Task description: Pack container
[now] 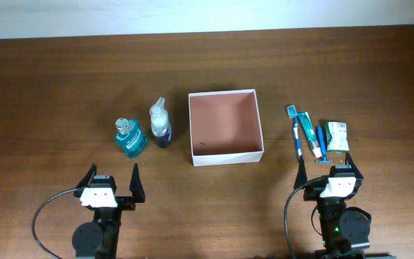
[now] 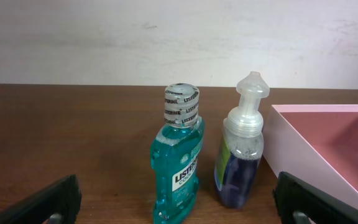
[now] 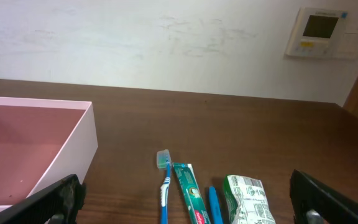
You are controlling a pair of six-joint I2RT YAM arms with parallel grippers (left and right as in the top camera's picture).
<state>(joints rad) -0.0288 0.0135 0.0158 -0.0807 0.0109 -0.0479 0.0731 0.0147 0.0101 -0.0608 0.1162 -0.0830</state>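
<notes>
The shallow white-walled square container [image 1: 225,126] lies ahead, midway between the left gripper [image 1: 113,173] and right gripper [image 1: 329,173], both wide open and empty at the near edge.

The brand name "LISTERINE" is printed on the front label [image 2: 186,174] of the teal mouthwash bottle [image 2: 168,155] and repeated around the cap seal [image 2: 181,106]. Print on the toothpaste tube [image 3: 189,190], the green-and-white packet [image 3: 248,199] and the wall panel [image 3: 321,32] cannot be read.
</notes>
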